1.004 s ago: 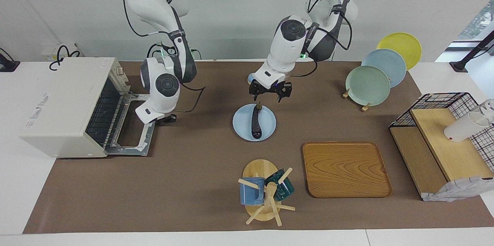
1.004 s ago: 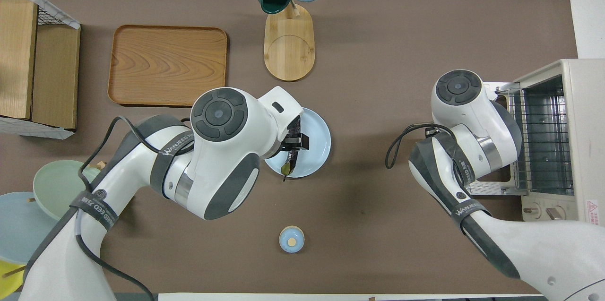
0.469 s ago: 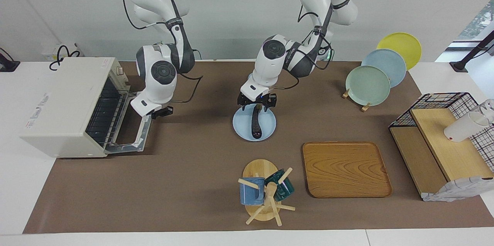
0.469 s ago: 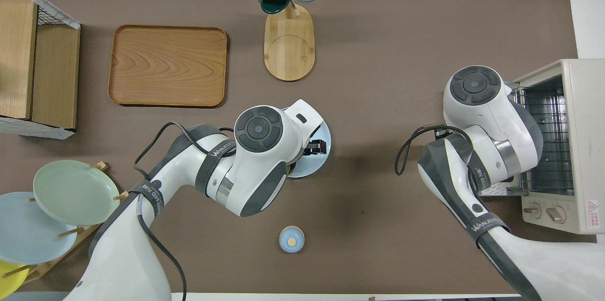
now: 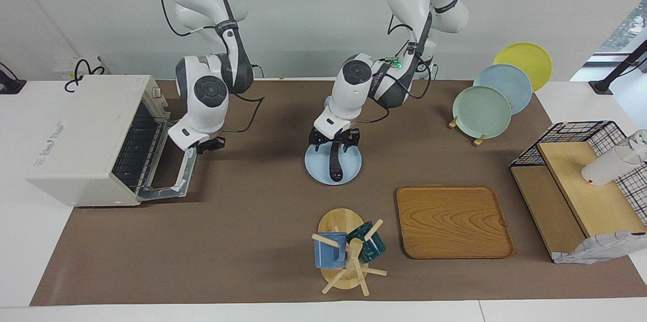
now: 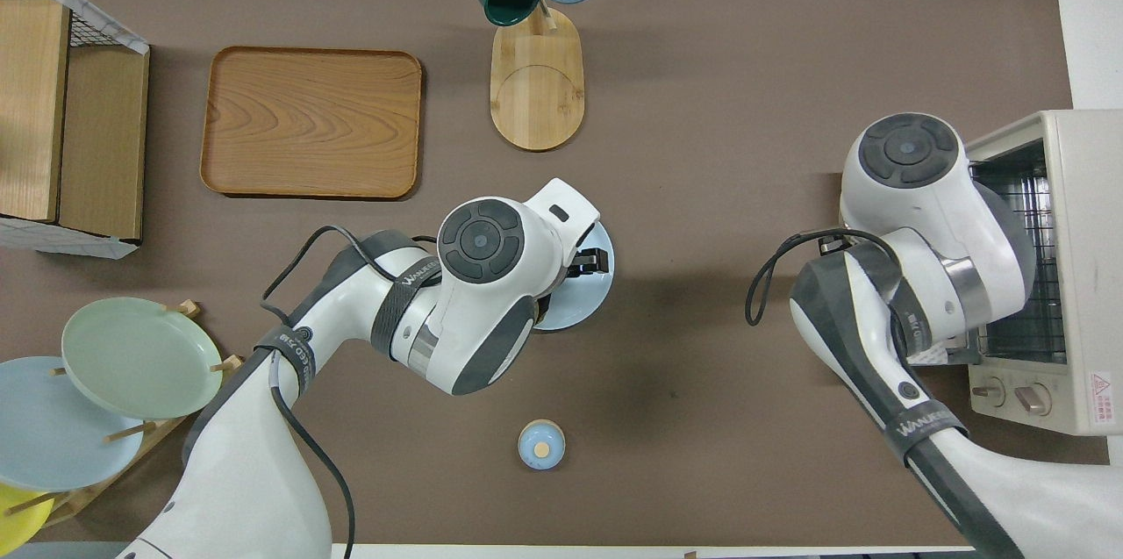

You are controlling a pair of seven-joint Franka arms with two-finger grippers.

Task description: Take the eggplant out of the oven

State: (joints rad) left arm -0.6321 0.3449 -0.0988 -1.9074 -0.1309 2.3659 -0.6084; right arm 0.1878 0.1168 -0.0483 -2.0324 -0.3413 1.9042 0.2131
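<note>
The dark purple eggplant (image 5: 334, 168) lies on a light blue plate (image 5: 316, 168) in the middle of the table, outside the oven (image 5: 81, 135). My left gripper (image 5: 333, 144) is low over the plate, open, with its fingers on either side of the eggplant's end nearer the robots. In the overhead view the left arm hides the eggplant and only the plate's rim (image 6: 601, 296) shows. My right gripper (image 5: 210, 146) is shut beside the handle edge of the oven door (image 5: 174, 175), which stands partly raised. The oven's rack (image 6: 1022, 261) shows nothing on it.
A wooden tray (image 5: 453, 221) and a mug tree (image 5: 349, 254) with two mugs stand farther from the robots than the plate. A rack of plates (image 5: 485, 109) and a wire basket shelf (image 5: 581, 180) are at the left arm's end. A small blue lid (image 6: 541, 443) lies near the robots.
My left gripper came down from above the plate to straddle the eggplant's end. The oven door swung up from flat to partly raised, with my right gripper rising at its edge.
</note>
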